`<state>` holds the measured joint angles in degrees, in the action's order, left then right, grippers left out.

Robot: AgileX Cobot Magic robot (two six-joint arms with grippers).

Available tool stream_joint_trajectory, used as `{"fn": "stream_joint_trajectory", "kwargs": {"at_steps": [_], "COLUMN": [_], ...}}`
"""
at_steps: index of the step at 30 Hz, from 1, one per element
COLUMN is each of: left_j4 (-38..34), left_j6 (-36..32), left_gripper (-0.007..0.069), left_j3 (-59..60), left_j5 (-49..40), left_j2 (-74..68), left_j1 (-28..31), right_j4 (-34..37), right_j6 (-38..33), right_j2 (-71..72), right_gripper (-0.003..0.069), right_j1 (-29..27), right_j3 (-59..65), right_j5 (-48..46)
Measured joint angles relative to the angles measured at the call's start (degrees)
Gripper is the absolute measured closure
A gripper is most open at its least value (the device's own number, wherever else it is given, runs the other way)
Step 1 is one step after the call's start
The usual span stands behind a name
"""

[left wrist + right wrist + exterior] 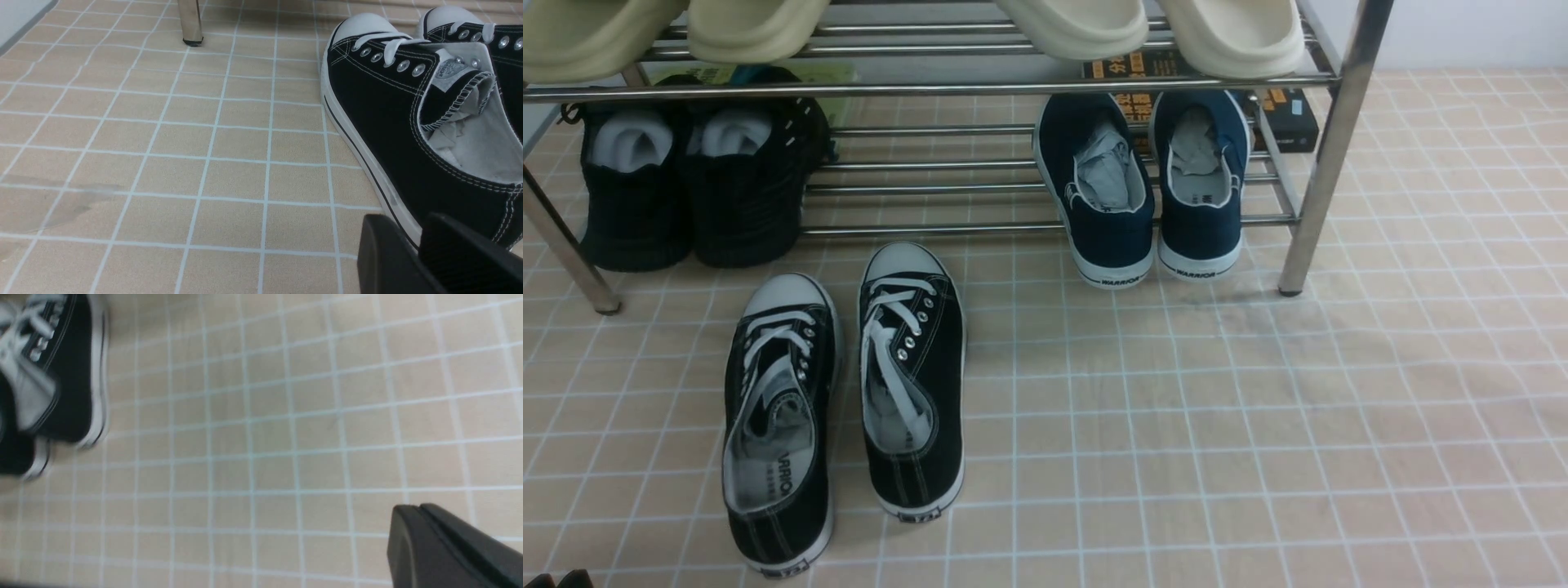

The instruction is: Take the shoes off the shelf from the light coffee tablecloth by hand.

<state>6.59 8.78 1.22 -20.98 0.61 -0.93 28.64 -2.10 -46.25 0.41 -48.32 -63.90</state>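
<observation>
The shoes, a navy-blue slip-on pair (pixel 1107 192) with white soles, stand heels outward on the lowest tier of the shelf (pixel 1045 229), at its right end. The light coffee tablecloth (pixel 1217 425) covers the whole surface under the shelf. My left gripper (pixel 402 223) hovers low over the cloth beside the heel of a black lace-up sneaker (pixel 388 114). Its fingers stand a little apart, with nothing between them. My right gripper (pixel 421 506) hovers over bare cloth, shut and empty. Neither gripper is near the navy pair.
Two black lace-up sneakers (pixel 915 376) lie on the cloth in front of the shelf. All-black shoes (pixel 686 192) fill the lower tier's left end. Cream slippers (pixel 1078 24) sit on the tier above. A black box (pixel 1290 118) lies behind the shelf's right post (pixel 1327 155).
</observation>
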Motion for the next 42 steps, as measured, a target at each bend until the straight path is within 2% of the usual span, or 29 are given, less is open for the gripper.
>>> {"fn": "stream_joint_trajectory", "kwargs": {"at_steps": [1,2,3,4,5,7,10,11,12,15,16,17,20,23,24,25,28,29,31,32,35,38,42], "left_j4": [0.0,0.0,0.0,0.0,0.0,0.0,0.0,0.0,0.0,0.0,0.0,0.0,0.0,0.0,0.1,0.1,0.1,0.1,0.1,0.1,0.1,0.1,0.1], "left_j6": [0.0,0.0,0.0,0.0,0.0,0.0,0.0,0.0,0.0,0.0,0.0,0.0,0.0,0.0,0.0,0.0,0.0,0.0,0.0,0.0,0.0,0.0,0.0], "left_gripper": [0.0450,0.0450,0.0447,0.0447,0.0445,0.0445,0.0444,0.0443,0.0440,0.0434,0.0434,0.0433,0.0430,0.0427,0.0426,0.0426,0.0424,0.0424,0.0420,0.0419,0.0414,0.0412,0.0410], "left_j3": [0.0,0.0,0.0,0.0,0.0,0.0,0.0,0.0,0.0,0.0,0.0,0.0,0.0,0.0,0.0,0.0,0.0,0.0,0.0,0.0,0.0,0.0,0.0], "left_j5": [0.0,0.0,0.0,0.0,0.0,0.0,0.0,0.0,0.0,0.0,0.0,0.0,0.0,0.0,0.0,0.0,0.0,0.0,0.0,0.0,0.0,0.0,0.0], "left_j2": [0.0,0.0,0.0,0.0,0.0,0.0,0.0,0.0,0.0,0.0,0.0,0.0,0.0,0.0,0.0,0.0,0.0,0.0,0.0,0.0,0.0,0.0,0.0], "left_j1": [0.0,0.0,0.0,0.0,0.0,0.0,0.0,0.0,0.0,0.0,0.0,0.0,0.0,0.0,0.0,0.0,0.0,0.0,0.0,0.0,0.0,0.0,0.0], "right_j4": [5.5,6.3,12.4,12.9,15.2,14.9,7.4,5.9,-0.7,-12.9,-12.9,-17.6,-25.0,-30.1,-32.0,-32.2,-37.2,-37.5,-40.4,-41.3,-43.1,-44.1,-46.2], "right_j6": [-5.2,-5.2,-10.9,-10.9,-13.2,-13.8,-9.4,-8.9,-4.5,3.9,4.4,7.8,12.9,14.2,14.5,14.5,14.8,14.8,14.8,14.8,15.0,16.1,19.2], "right_j2": [-4.2,-4.7,-9.7,-10.3,-14.0,-19.4,-27.8,-29.0,-33.8,-42.7,-42.7,-47.2,-55.1,-61.9,-65.0,-65.4,-71.4,-71.7,-74.7,-75.7,-78.2,-79.7,-82.5], "right_gripper": [0.0659,0.0659,0.0659,0.0659,0.0659,0.0659,0.0659,0.0659,0.0659,0.0657,0.0657,0.0653,0.0626,0.0559,0.0510,0.0495,0.0368,0.0368,0.0279,0.0256,0.0224,0.0221,0.0266], "right_j1": [0.9,1.1,3.3,3.6,6.3,11.2,19.9,20.5,25.0,32.3,32.7,35.1,38.3,39.4,39.6,39.6,39.6,39.6,39.6,39.6,39.6,39.6,39.6], "right_j3": [-3.1,-3.6,-7.7,-8.1,-11.4,-16.2,-23.5,-24.0,-28.3,-37.3,-37.9,-42.5,-52.3,-60.8,-64.5,-65.4,-71.5,-71.8,-74.1,-74.5,-74.7,-74.7,-74.7], "right_j5": [-2.6,-2.9,-5.3,-5.4,-6.1,-5.8,-4.7,-4.6,-4.6,-5.3,-5.3,-5.9,-6.7,-6.9,-6.8,-6.7,-4.1,-3.9,-1.0,0.2,3.3,5.0,8.5]}}
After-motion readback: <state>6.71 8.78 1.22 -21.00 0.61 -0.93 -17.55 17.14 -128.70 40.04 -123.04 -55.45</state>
